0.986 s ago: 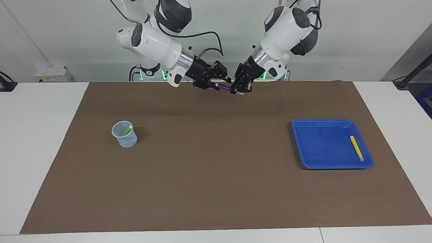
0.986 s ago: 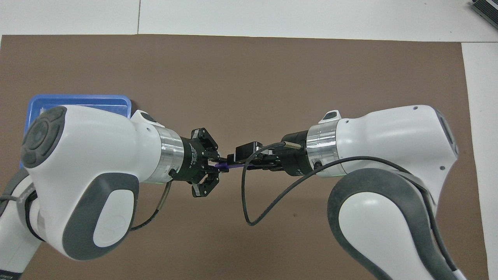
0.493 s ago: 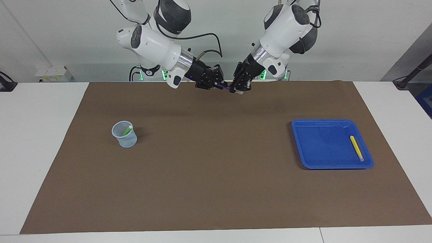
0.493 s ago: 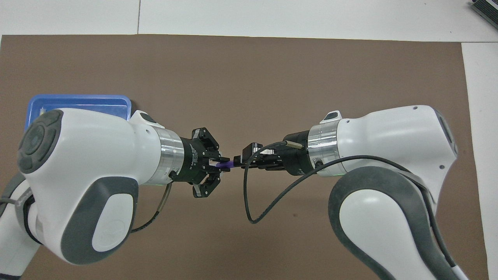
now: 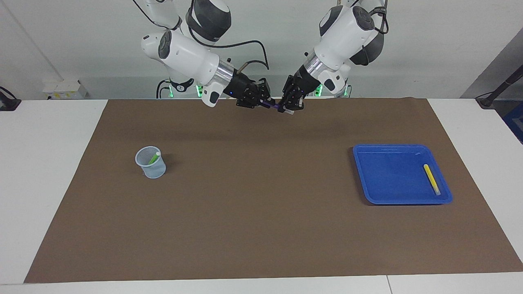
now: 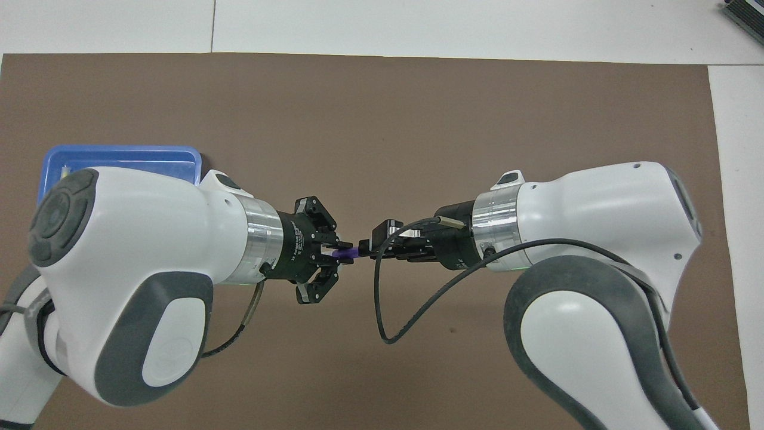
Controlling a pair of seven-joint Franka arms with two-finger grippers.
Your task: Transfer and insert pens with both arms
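Close to the robots' end of the table, both grippers meet in the air over the brown mat (image 5: 261,204). The left gripper (image 5: 289,107) is clamped on the dark purple pen (image 6: 346,253); the right gripper (image 5: 263,102) has its fingers closed on the other end of that same pen, so the pen bridges the two, tilted in the facing view. Only a short purple stretch shows between the black fingers; the pen's pale cap end pokes out just below the left gripper, and the rest is hidden.

Farther from the robots, toward the right arm's end, a pale blue mesh cup (image 5: 151,162) stands upright on the mat with the bright green pen (image 5: 154,158) leaning inside it. Toward the left arm's end lies a blue tray (image 5: 388,175), and the yellow pen (image 5: 431,179) rests flat in it along the rim at the table's end.

The mat covers most of a white table (image 5: 49,183); a plain pale wall stands at the robots' backs. In the overhead view the arms cover the cup and most of the tray.
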